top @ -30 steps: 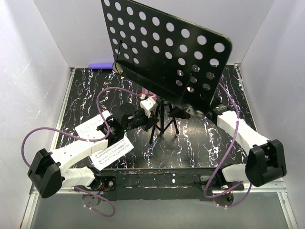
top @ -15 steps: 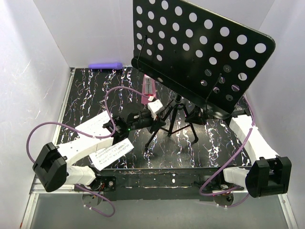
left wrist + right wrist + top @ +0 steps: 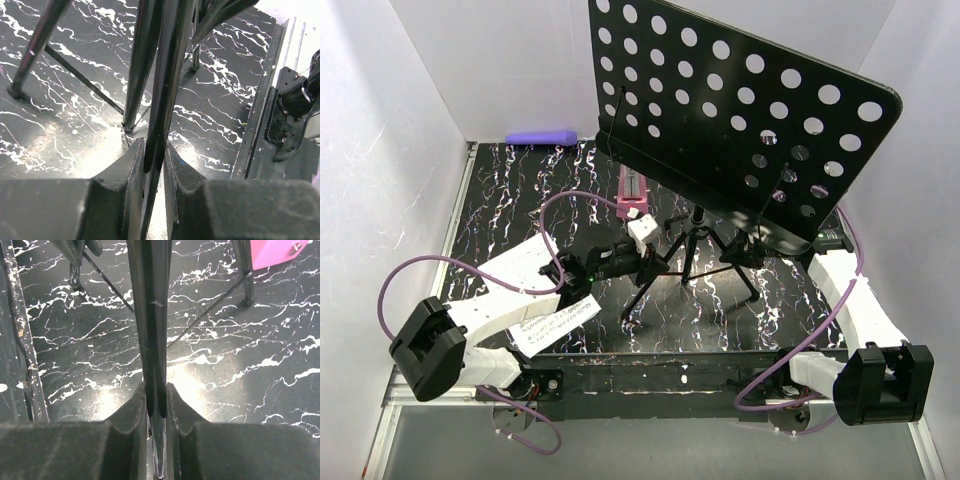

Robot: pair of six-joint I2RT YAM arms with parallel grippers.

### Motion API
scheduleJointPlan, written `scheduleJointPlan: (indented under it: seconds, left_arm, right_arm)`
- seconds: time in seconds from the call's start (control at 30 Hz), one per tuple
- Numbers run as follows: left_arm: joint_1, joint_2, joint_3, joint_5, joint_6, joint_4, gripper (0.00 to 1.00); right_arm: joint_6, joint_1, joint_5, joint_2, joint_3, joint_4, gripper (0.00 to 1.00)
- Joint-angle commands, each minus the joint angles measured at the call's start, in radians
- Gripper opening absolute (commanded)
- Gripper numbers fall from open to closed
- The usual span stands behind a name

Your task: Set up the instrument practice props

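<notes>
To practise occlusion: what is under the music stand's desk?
The tripod legs and part of the pink metronome show; the desk hides its far end and the table beyond.

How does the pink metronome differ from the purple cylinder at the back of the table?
The small pink pyramid metronome sits mid-table beside the black music stand's tripod; the purple cylindrical object lies at the far edge of the black marbled table. The metronome shows a dark strip on its face; the cylinder is plain. Neither is gripped.
</notes>
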Motion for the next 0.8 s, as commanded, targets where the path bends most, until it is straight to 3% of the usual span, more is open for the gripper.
scheduleJointPlan:
  seconds: [0.0,0.27,0.6,0.77]
  left_arm:
    - [0.051,0.011,-0.071,-0.114,-0.12,-0.207,0.0]
    - [0.051,0.11,-0.002,-0.143,-0.154,-0.365,0.0]
    - [0.071,0.267,0.036,-0.122,-0.225,-0.425,0.0]
    - [0.091,0.336,0.048,-0.074,-0.24,-0.443,0.0]
  right_arm:
    - [0.009,-0.13,0.294,-0.018,-0.013,0.004,0.01]
    - [0.025,-0.146,0.435,-0.032,-0.058,-0.008,0.01]
    - [0.011,-0.153,0.647,-0.048,-0.15,0.076,0.01]
    - [-0.001,-0.182,0.66,-0.037,-0.168,0.073,0.01]
